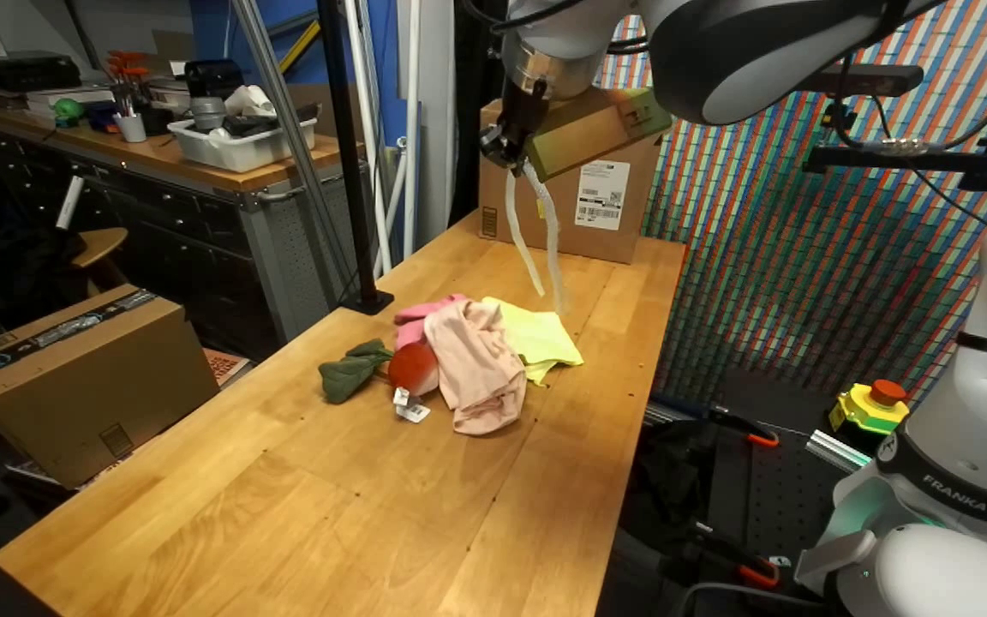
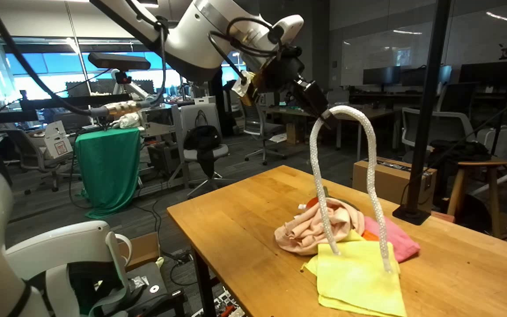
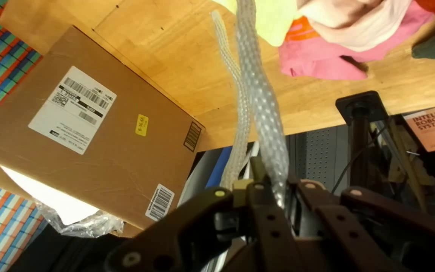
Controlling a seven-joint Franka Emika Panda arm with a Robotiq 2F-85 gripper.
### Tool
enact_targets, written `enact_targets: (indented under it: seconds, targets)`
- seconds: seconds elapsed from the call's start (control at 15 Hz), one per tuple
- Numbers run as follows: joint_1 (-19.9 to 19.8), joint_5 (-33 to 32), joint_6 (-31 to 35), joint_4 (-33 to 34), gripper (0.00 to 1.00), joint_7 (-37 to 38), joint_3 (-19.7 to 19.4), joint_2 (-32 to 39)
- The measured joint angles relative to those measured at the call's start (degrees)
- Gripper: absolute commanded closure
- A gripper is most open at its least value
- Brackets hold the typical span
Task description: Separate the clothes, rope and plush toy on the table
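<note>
Your gripper (image 2: 327,115) is closed tight on the white braided rope (image 2: 372,171), nipping it near its bend so that both ends hang down. In both exterior views the rope is up off the wooden table (image 1: 305,480), its ends near the yellow-green cloth (image 1: 536,336); you cannot tell whether either end touches it. The peach-pink cloth (image 1: 481,368) lies crumpled, partly over the bright pink cloth (image 1: 416,319) and overlapping an edge of the yellow-green cloth. Right beside the peach-pink cloth you have the red plush toy (image 1: 413,368), its dark green leaves (image 1: 348,377) spread on the table, its white tag (image 1: 410,408) showing. A cardboard box (image 3: 123,147) stands at one end of the table.
</note>
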Motion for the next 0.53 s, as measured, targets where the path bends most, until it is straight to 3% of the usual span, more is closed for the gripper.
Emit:
enact_targets:
  seconds: [0.2, 0.53]
  targets:
    - [-0.02, 3.37, -4.79, 0.00, 0.95, -4.01, 0.54, -1.66]
    - [-2.15, 3.59, -9.90, 0.01, 0.95, -6.86, 0.50, -3.36]
